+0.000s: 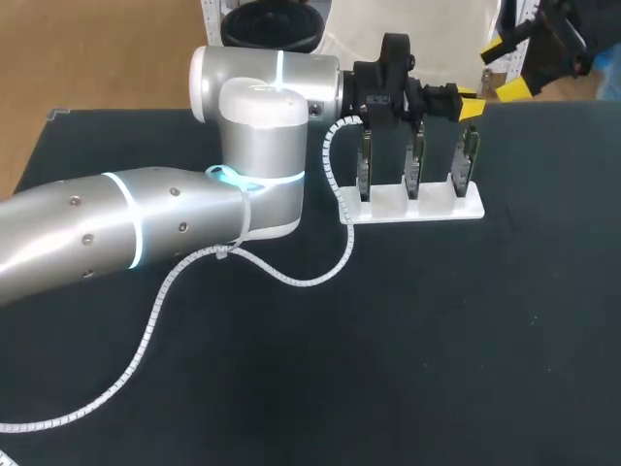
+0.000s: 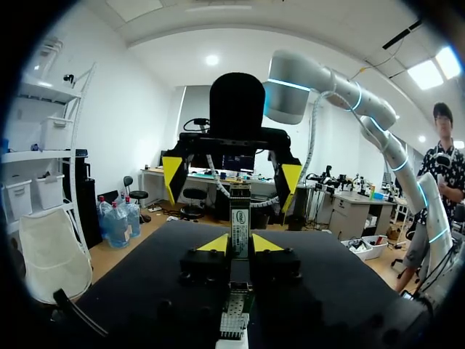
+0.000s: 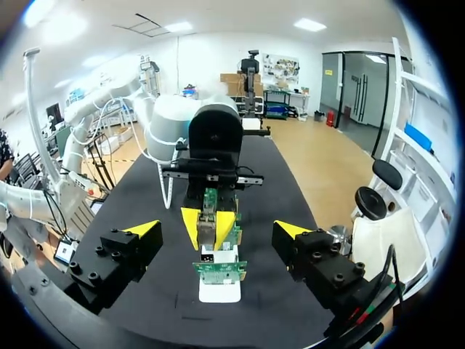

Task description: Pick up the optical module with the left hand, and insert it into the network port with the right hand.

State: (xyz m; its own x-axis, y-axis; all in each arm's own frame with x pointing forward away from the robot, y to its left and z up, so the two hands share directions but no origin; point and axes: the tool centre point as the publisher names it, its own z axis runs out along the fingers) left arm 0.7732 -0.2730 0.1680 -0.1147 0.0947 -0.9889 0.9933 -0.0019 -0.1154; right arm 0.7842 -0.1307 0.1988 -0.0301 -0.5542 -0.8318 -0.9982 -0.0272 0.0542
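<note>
**Left fingers pinch the module; right fingers spread opposite**

The left arm (image 1: 146,228) reaches across to the white rack (image 1: 417,206), which holds three green boards upright, probably so their edges stay reachable. The left gripper (image 2: 240,243) pinches the optical module (image 2: 240,218) between its yellow tips, just above the end board (image 1: 468,160). I cannot tell whether the module touches that board. The right gripper (image 1: 505,70) faces it with fingers spread wide, apparently lined up to take over. The module is a slim silver bar standing upright, with a white label.

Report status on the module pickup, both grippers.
Left gripper shut on optical module, upright at the white rack's end slot. Right gripper open, facing it from beyond the rack. Only the module between them.
</note>
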